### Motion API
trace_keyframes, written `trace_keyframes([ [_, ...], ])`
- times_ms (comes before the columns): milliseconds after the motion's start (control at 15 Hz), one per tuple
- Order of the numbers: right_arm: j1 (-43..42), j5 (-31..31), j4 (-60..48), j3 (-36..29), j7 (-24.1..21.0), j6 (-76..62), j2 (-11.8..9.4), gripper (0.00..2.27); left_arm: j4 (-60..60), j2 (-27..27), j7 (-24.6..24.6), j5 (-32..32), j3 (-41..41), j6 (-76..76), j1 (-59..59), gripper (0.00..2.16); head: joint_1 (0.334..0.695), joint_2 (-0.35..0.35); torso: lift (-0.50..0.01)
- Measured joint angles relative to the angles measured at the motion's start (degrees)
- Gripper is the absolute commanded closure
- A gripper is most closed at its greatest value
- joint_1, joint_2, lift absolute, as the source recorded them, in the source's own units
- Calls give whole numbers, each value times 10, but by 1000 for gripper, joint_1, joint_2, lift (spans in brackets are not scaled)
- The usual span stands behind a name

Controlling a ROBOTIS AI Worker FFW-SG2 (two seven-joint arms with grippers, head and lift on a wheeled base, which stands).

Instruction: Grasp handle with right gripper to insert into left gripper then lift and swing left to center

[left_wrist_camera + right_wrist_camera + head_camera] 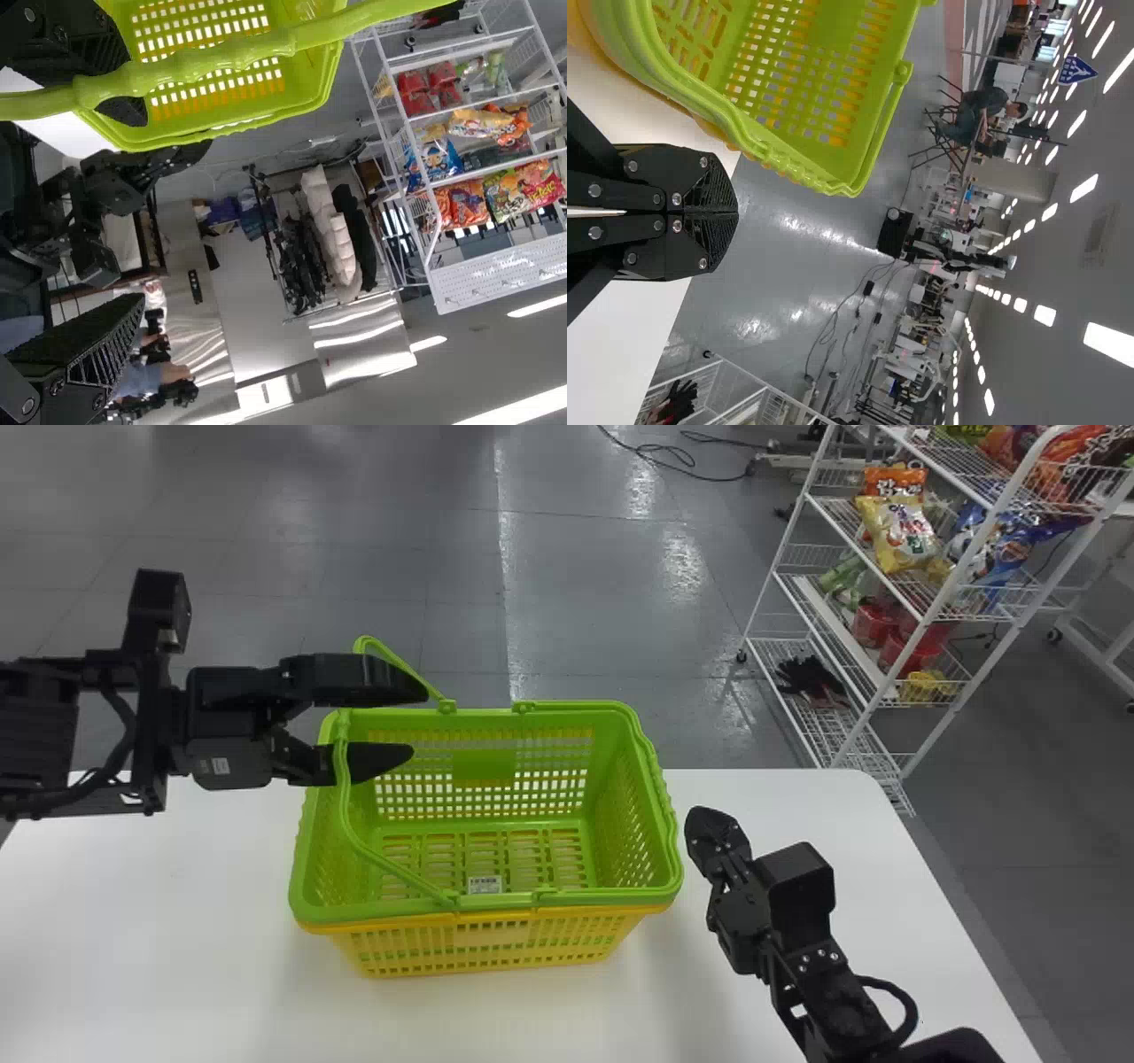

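Head view: the green basket (496,901) is sitting nested in the yellow basket (492,937) on the table (142,921), its handle (341,766) tilting up toward the left arm. The left end effector (418,722) is standing wide, its fingers spread, and the handle is crossing close against the lower one without being gripped. In the right wrist view, the right end effector (733,212) is holding nothing, its fingers pressed together; it is waiting beside the basket, well apart from the handle.

The main risk is lying in that loose crossing: if the left fingers are closing while the handle is running past their inner faces, they may be pinching only its edge, or nothing. A right-hand push may be needed first, and a careless one could be knocking the handle flat or sliding the basket away. Off-centre holding could be letting the basket tip or twist during the lift, and the yellow one, perhaps jammed underneath, could be coming up with it, then dropping mid-swing.
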Motion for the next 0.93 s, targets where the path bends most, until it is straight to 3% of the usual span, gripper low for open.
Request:
trace_keyframes([
  [933,-19,-8,9,13,-1,18,0,2111,-8,-4,-3,10,0,0,8,120,695,-143,-93],
])
